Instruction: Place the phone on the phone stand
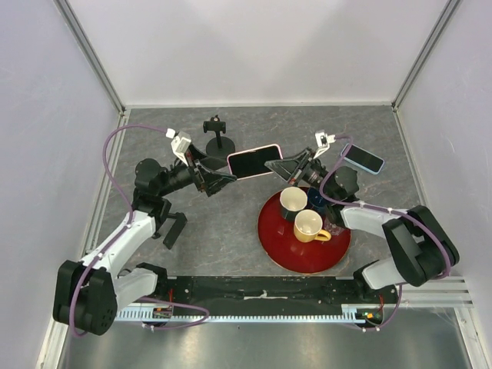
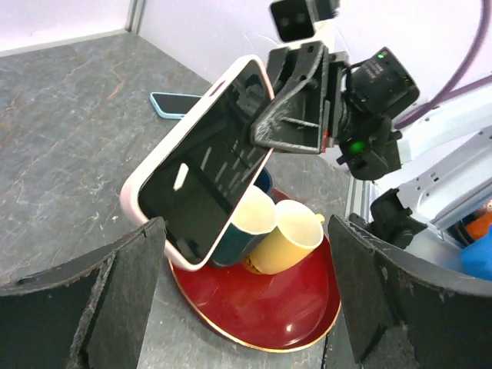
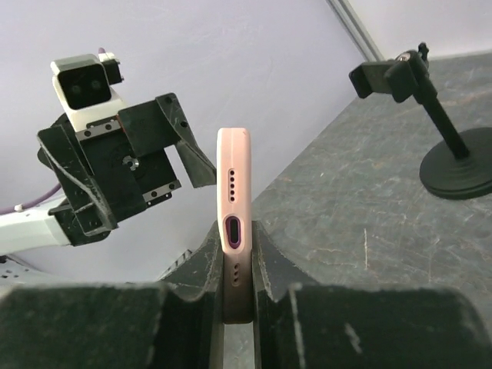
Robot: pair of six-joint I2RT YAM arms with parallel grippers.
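Note:
The pink-cased phone (image 1: 254,161) hangs in the air over the middle of the table, held at its right end by my right gripper (image 1: 278,166), which is shut on it. In the right wrist view the phone (image 3: 234,192) stands edge-on, clamped between the fingers (image 3: 198,261). In the left wrist view its dark screen (image 2: 204,165) faces me, tilted. My left gripper (image 1: 223,181) is open and empty just left of the phone, its fingers (image 2: 115,296) spread wide. The black phone stand (image 1: 218,138) stands upright behind it and also shows in the right wrist view (image 3: 450,146).
A red tray (image 1: 288,250) at front right holds a dark green mug with a cream inside (image 1: 293,201), a yellow mug (image 1: 309,226) and a dark blue mug (image 1: 316,198). A second, blue phone (image 1: 363,159) lies flat at back right. White walls enclose the table.

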